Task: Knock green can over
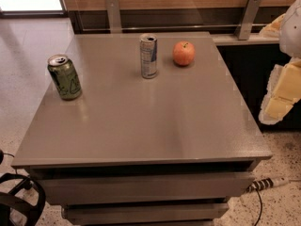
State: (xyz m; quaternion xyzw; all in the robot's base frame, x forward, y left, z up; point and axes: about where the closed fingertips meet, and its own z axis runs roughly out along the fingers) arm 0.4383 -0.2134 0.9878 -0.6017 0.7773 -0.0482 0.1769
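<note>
Right now the green can [64, 77] stands upright near the left edge of the grey table [150, 126], about midway from front to back, with its silver top and pull tab facing up (pale triangle marks show on its side). Nothing touches it.

Toward the back of the table, near the middle, a taller, slimmer silver-and-blue can [148, 56] also stands upright. Just to its right sits a reddish apple [183, 53], close to that can but not touching it. Both are well apart from the green can.

At the right edge of the view is the gripper [278, 95], a pale, blocky shape hanging beyond the table's right side, past the tabletop and over the dark cabinet front. It touches nothing on the table and is far from the green can, with the whole width of the tabletop between them. Whether the gripper is spread or pressed together I cannot tell.

Below the tabletop, drawer fronts [141, 187] show, and a cable [265, 184] lies on the speckled floor at the lower right.
</note>
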